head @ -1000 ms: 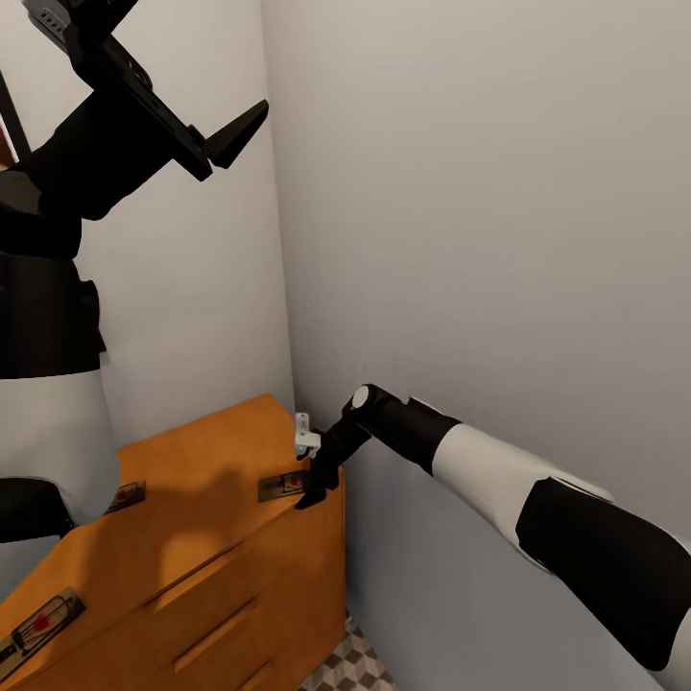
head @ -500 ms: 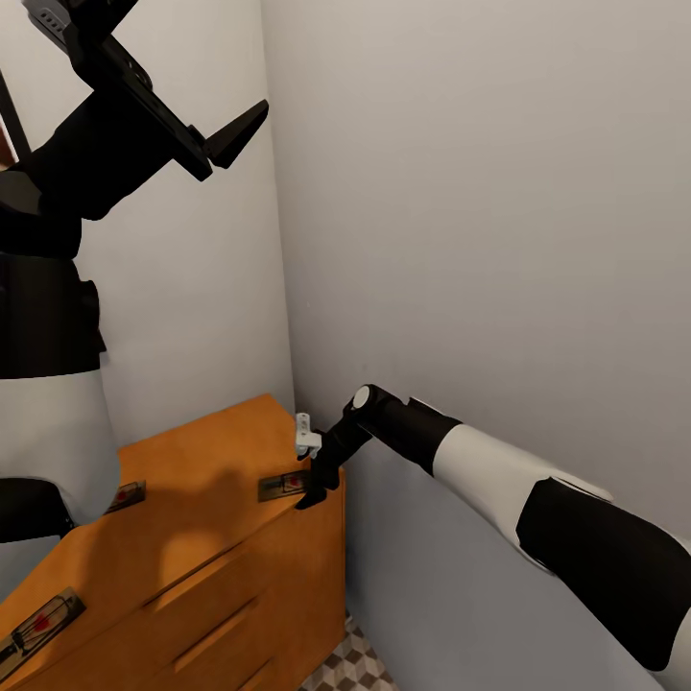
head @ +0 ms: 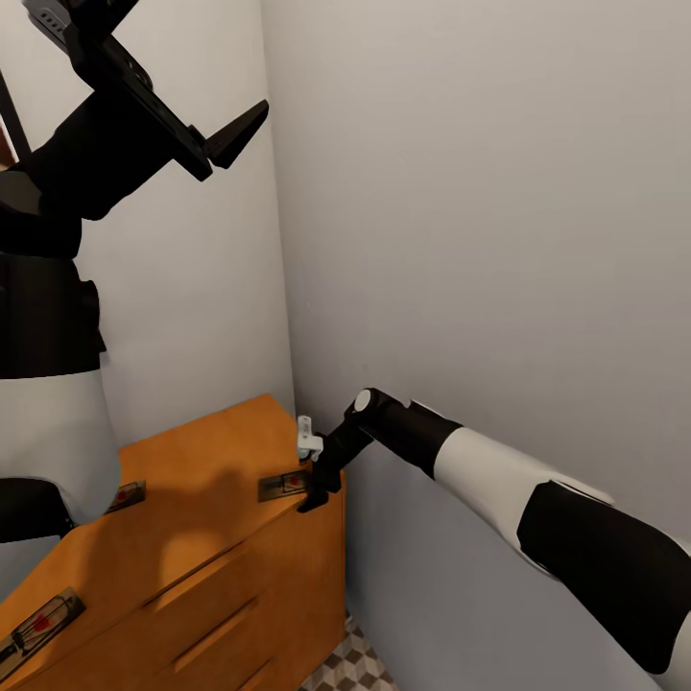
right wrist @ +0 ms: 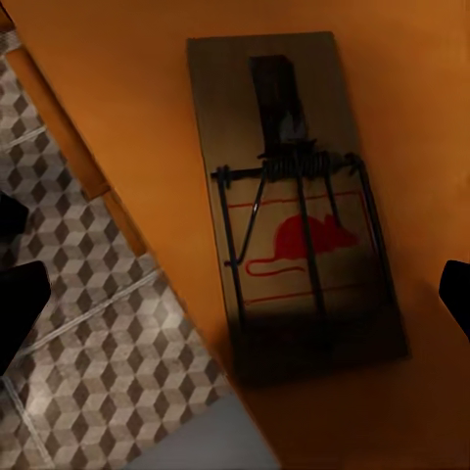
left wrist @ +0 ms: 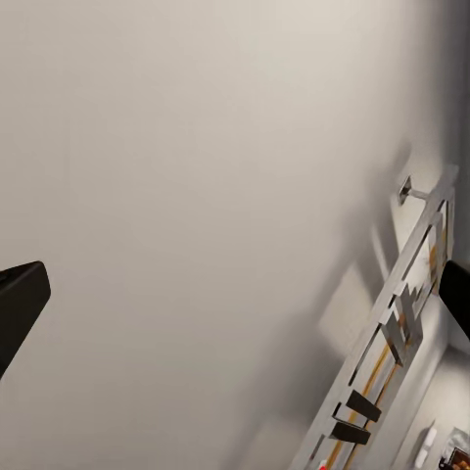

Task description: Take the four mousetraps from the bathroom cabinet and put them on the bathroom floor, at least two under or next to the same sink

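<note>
Right hand [head: 309, 491] open above mousetrap [right wrist: 294, 201], seemingly.

Soft even light, sharp renders, arm shadow (diffuse) on cabinet [head: 192, 537]

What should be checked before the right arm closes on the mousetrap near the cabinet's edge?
1. Right tool over the target mousetrap: ok, the wrist view looks straight down on it, a fingertip showing at either side.
2. Tool open: ok, the tips stand wide apart.
3. Trap lying flat on the cabinet top: ok.
4. Margin from the edge: not ok, the trap lies close to the edge, with bathroom floor below; a nudge could drop it.
5. Contact with the trap: cannot tell.
6. Left tool out of the way: ok, raised high, open, holding nothing.
</note>
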You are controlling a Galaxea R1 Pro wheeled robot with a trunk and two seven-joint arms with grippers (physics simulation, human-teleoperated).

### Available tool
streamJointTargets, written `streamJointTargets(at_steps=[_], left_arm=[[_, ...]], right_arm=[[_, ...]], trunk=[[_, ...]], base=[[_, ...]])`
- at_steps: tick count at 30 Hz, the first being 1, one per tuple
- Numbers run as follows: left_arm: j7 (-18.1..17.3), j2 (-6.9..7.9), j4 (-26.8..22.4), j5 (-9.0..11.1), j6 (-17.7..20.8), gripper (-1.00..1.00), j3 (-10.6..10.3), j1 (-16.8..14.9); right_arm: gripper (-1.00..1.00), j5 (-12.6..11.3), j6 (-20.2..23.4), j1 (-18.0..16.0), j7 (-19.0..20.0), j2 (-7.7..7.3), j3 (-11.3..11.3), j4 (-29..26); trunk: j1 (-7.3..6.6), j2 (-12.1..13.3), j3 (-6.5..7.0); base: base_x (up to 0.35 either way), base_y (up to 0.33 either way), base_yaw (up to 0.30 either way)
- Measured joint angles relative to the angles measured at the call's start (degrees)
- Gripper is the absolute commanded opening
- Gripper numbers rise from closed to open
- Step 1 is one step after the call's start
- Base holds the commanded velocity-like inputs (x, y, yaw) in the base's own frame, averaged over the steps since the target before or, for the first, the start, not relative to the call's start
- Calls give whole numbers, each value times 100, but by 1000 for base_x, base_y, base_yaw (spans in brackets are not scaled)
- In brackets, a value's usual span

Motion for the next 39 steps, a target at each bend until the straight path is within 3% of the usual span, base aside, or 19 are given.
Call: streamJointTargets(at_steps=[9,26,27,39], left_arm=[[2,0,7,0,-1,100,-7,0],[1,0,7,1,-2,100,-7,1],[1,0,7,1,-2,100,-7,1],[4,0,7,1,-3,100,-7,1]], right_arm=[[100,15,-179,170,-79,-8,0,14],[100,-45,-237,190,-116,17,-26,225],[-100,-42,-239,191,-117,15,-25,221],[-100,-15,-492,199,-112,2,-17,282]], trunk=[[0,0,0],[-1,-2,2],[-1,-2,2],[-1,-2,2]], base=[[0,0,0],[0,0,0],[0,0,0],[0,0,0]])
